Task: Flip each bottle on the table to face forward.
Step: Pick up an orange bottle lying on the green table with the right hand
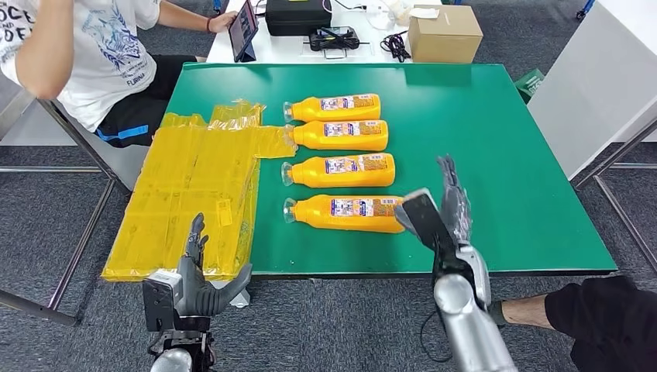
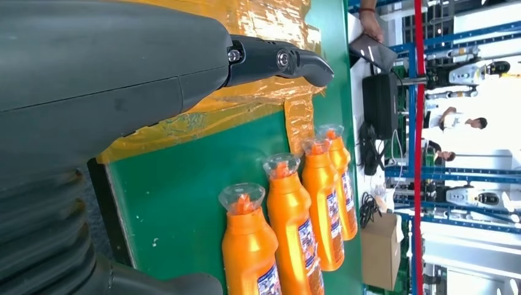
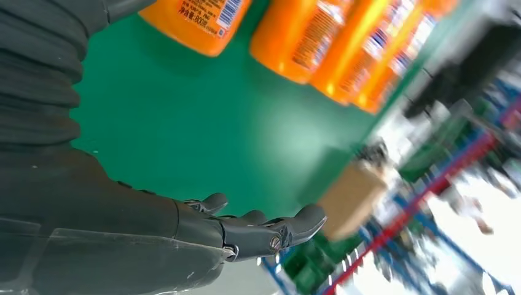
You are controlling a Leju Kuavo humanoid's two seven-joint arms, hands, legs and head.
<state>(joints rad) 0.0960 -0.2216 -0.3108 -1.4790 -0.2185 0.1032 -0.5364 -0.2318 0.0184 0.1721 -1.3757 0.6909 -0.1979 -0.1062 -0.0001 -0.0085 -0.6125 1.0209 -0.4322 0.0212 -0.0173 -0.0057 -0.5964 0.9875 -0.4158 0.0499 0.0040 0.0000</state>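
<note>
Several orange bottles lie on their sides in a column on the green table (image 1: 496, 139), clear caps pointing left, white labels up. The nearest bottle (image 1: 345, 213) (image 2: 249, 252) (image 3: 193, 21) lies just left of my right hand (image 1: 453, 205) (image 3: 246, 233), which hovers open over the table's near right part with fingers stretched out, touching nothing. The farthest bottle (image 1: 333, 107) lies near the table's middle back. My left hand (image 1: 194, 271) (image 2: 276, 61) hangs open in front of the table's near left edge, over the yellow sheet, holding nothing.
A crinkled yellow plastic sheet (image 1: 194, 186) covers the table's left part and overhangs its edge. A seated person (image 1: 85, 54) is at the far left. A white table behind holds a cardboard box (image 1: 444, 32), a black case (image 1: 298, 15) and a tablet (image 1: 242, 29).
</note>
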